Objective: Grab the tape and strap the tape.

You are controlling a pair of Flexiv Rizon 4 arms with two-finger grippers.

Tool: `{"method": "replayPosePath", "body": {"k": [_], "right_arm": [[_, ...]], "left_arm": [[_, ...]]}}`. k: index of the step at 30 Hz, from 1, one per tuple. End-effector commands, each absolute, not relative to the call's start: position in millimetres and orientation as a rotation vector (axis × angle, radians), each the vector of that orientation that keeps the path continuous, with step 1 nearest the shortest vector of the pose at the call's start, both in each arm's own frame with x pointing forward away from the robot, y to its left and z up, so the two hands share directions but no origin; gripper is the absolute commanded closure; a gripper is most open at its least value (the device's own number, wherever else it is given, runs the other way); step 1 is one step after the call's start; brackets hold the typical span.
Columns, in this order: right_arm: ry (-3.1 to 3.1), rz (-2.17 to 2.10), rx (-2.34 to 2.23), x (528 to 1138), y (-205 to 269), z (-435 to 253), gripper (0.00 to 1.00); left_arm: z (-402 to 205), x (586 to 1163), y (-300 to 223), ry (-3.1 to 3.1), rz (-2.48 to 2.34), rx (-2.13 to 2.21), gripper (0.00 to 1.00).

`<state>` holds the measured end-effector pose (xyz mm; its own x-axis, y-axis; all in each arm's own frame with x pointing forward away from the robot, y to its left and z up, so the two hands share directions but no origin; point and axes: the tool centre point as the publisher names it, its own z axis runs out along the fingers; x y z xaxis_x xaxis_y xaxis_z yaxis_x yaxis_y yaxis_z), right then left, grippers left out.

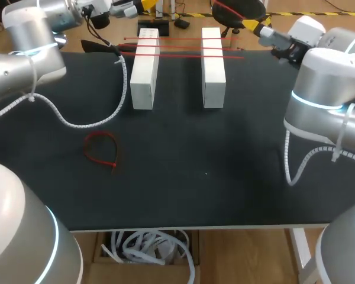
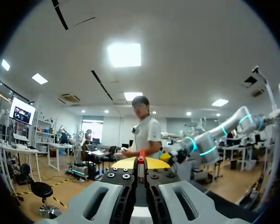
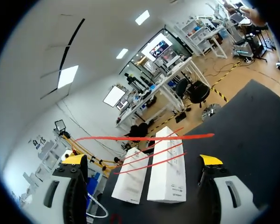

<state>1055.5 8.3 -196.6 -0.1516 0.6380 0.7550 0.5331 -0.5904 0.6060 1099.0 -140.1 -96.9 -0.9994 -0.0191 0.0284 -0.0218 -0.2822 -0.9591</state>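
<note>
Tape strips (image 1: 183, 48) lie across both white blocks (image 1: 145, 68) at the table's far side, long axis running left to right. Left gripper (image 2: 141, 162) is pinched on one tape strip (image 2: 141, 155) by its end. Right gripper (image 3: 143, 160) gapes wide, facing the free ends, so it's nearer those.

Matt black table (image 1: 225, 189), smooth white blocks (image 1: 145, 71), red plastic ties (image 1: 183, 39)

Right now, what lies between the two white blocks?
Between the left block and right block there is only bare black mat. Thin red ties bridge the gap, lying across both tops. The head view shows it best.
</note>
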Motion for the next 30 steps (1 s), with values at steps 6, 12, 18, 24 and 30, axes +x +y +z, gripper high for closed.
{"method": "replayPosePath", "body": {"k": [6,12,18,24,30], "right_arm": [[0.662,2.085,2.305,1042,22,-196,0.0],[0.275,2.249,2.275,1046,12,-200,0.0],[0.141,2.444,2.129,1063,5,-191,0.0],[0.031,2.454,2.112,1070,1,-189,0.0],[0.017,2.431,2.047,1071,-6,-174,0.0]], "left_arm": [[-97,1100,-140,-1.879,2.512,0.049,1.0],[-97,1100,-140,-1.879,2.512,0.049,1.0],[-97,1100,-140,-1.879,2.512,0.049,1.0],[-97,1100,-140,-1.879,2.512,0.049,1.0],[-97,1100,-140,-1.879,2.512,0.049,1.0]]}}
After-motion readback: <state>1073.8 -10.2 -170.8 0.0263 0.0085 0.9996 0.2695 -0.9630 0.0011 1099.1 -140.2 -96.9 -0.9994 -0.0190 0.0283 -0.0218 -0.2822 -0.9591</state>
